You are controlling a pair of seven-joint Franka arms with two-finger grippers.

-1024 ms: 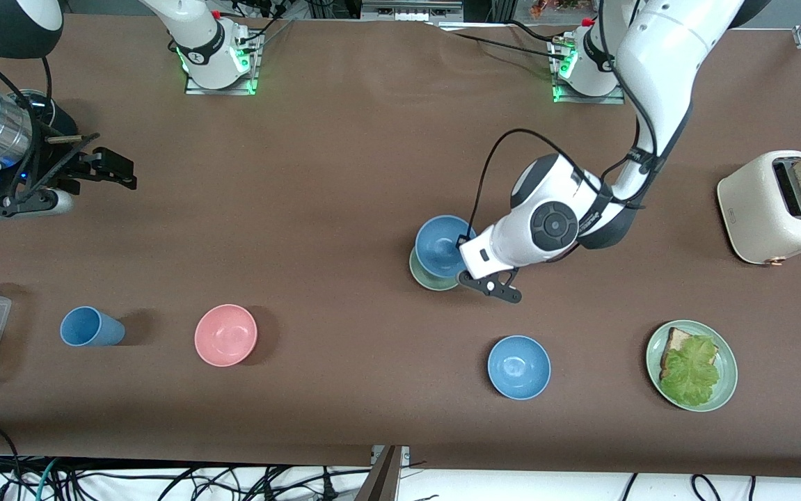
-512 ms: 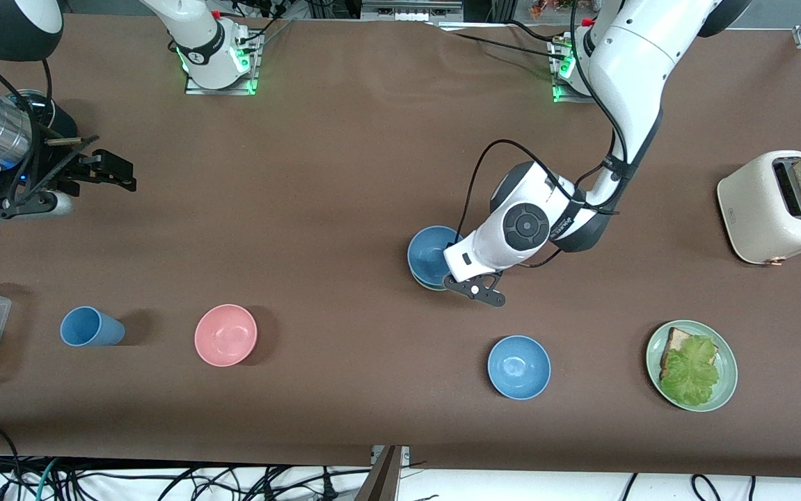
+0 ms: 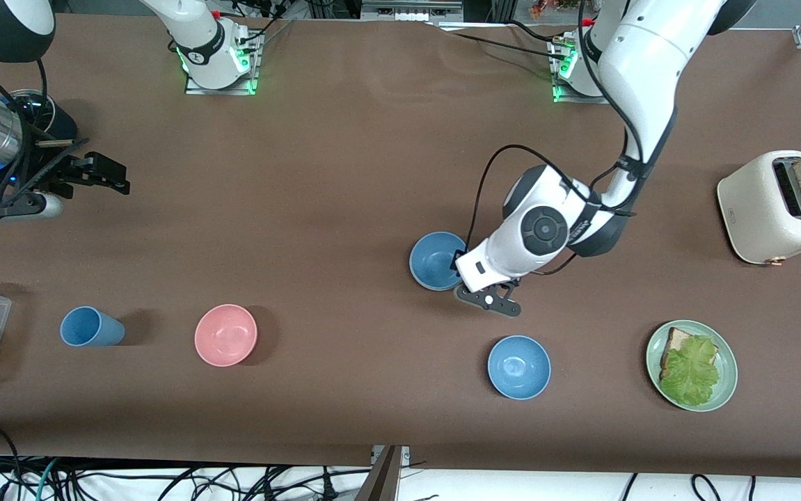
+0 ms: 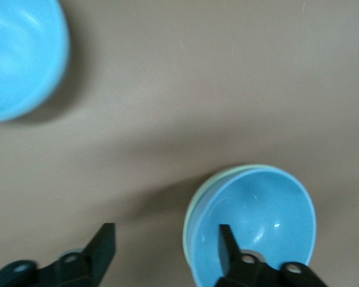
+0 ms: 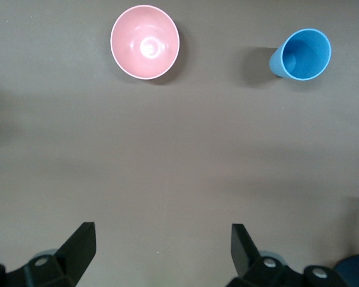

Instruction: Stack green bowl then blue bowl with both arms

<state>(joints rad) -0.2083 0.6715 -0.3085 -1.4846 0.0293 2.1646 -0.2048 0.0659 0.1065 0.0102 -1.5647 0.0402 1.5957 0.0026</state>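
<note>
Dusty blue round bowl [image 4: 257, 224] sat mouth up inside the pale green round bowl [image 4: 193, 209], mid-table, away from every edge. Left gripper [image 4: 167, 254] was spread wide over its rim, holding nothing. Right gripper [image 5: 161, 248] waited, spread wide, empty.

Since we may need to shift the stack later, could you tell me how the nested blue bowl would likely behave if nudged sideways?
The blue bowl sits inside the green bowl, so the two would probably slide together. It looks rigid with smooth, thin walls, so likely light and a bit slippery. Seated low with a round rim, it seems unlikely to tip.
</note>
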